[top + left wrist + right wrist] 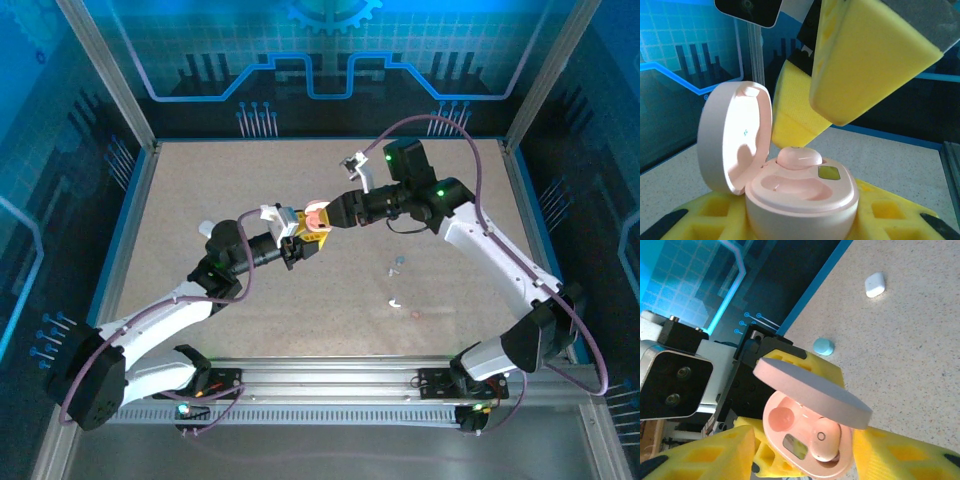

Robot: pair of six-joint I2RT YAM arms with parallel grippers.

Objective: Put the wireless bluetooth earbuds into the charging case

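A pink charging case (805, 200) with its lid (730, 140) swung up is held above the table, my left gripper (800, 222) shut on its base with yellow pads. One pinkish earbud (799, 157) rests in the far well, and the well (790, 184) beside it is empty. My right gripper (805, 450) is open right over the case, its yellow fingers (705, 455) on either side of the seated earbud (825, 440) and apart from it. Several loose earbuds lie on the table: pale blue (398, 265), whitish (393, 303) and pinkish (412, 312).
A white case (875, 284) and a pale blue case (823, 346) lie on the speckled table (450, 240) to the left, behind my left arm. Metal frame posts and blue walls ring the table. Both grippers meet at mid-table (318, 218).
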